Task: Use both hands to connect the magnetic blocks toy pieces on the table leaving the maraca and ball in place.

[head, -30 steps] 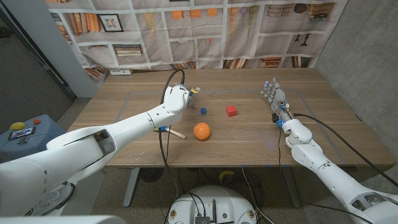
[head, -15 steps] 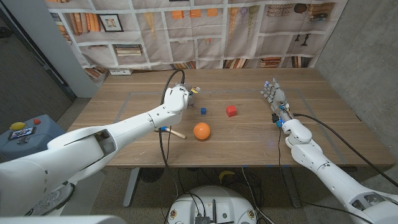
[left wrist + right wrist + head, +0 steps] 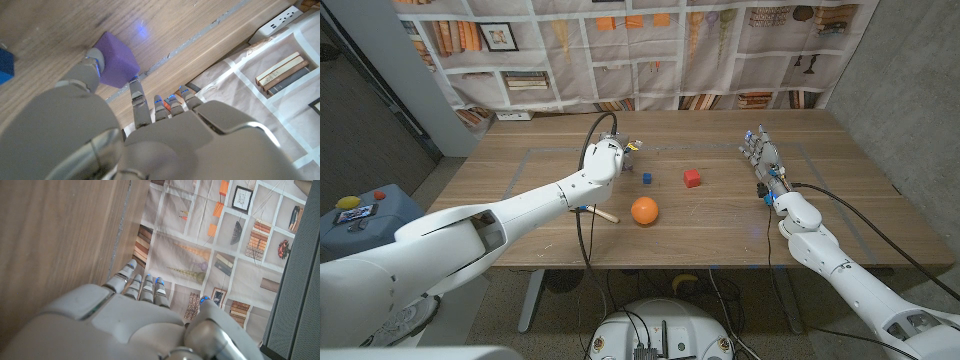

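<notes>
In the left wrist view my left hand (image 3: 150, 140) is still open, with a purple block (image 3: 117, 65) by its thumb, not yet gripped, low on the wood. A blue block (image 3: 5, 67) lies close beside it. From the head view my left hand (image 3: 605, 158) is at the table's middle left, with the blue block (image 3: 646, 178) just to its right and a red block (image 3: 692, 178) further right. The orange ball (image 3: 644, 211) sits nearer the front, and the maraca (image 3: 598, 211) lies partly under my left forearm. My right hand (image 3: 763, 160) waits at the right with fingers straight and apart, holding nothing (image 3: 125, 320).
A thin taped rectangle outlines the work area on the wooden table (image 3: 720, 225). A white power strip (image 3: 515, 116) lies at the far left edge, in front of a bookshelf-print curtain. A cable (image 3: 582, 230) loops off my left arm.
</notes>
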